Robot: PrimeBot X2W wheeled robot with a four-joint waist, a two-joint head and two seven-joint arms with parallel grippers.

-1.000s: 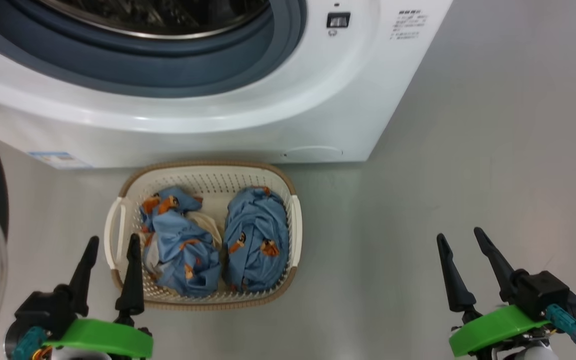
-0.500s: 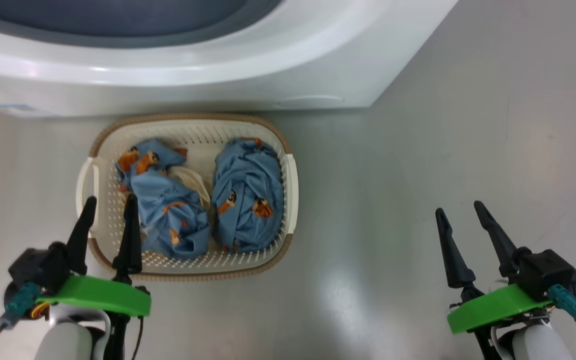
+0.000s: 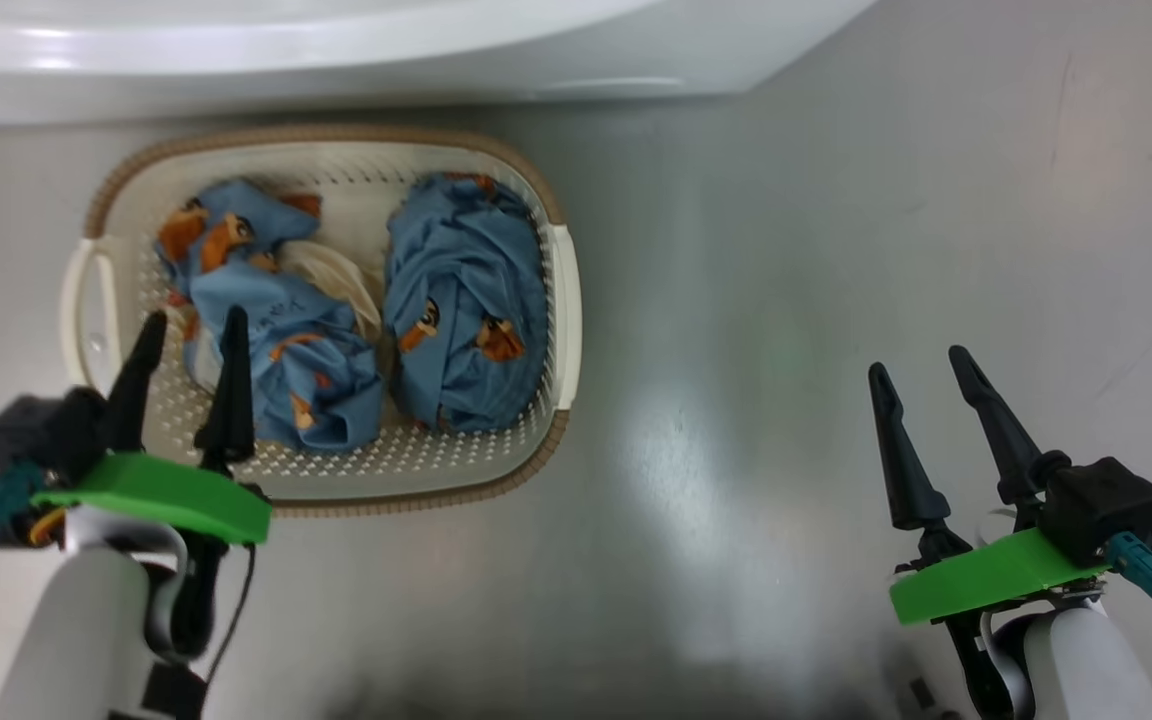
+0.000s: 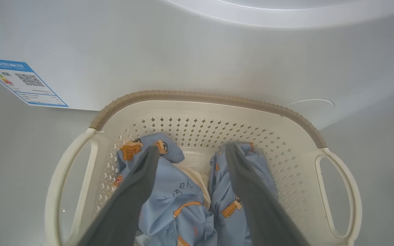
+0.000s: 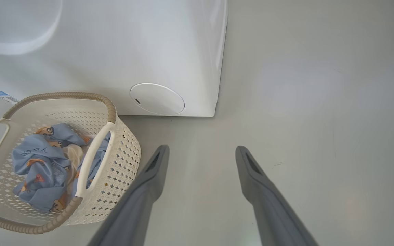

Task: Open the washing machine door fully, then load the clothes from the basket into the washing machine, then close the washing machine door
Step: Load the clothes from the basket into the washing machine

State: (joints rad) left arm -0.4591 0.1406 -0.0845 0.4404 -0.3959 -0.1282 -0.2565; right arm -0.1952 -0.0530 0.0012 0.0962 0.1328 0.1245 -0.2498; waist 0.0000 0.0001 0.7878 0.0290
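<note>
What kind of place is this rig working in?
Probably a laundry area, maybe a lab mock-up: a white washing machine, a perforated basket of blue printed clothes before it, on a grey floor.

Clothes (image 3: 356, 320) light blue, orange-brown cartoon print; basket (image 3: 556, 300) cream, brown rim; washing machine (image 5: 149, 51) white, blue label (image 4: 22, 82).

The basket (image 3: 564, 300) sits on the floor (image 3: 786, 250) just before the washing machine (image 3: 336, 60), 2 bundles of clothes (image 3: 466, 300) side by side in it. Our left end effector (image 3: 194, 316) hangs over its left part, our right end effector (image 3: 916, 360) well apart rightward.
</note>
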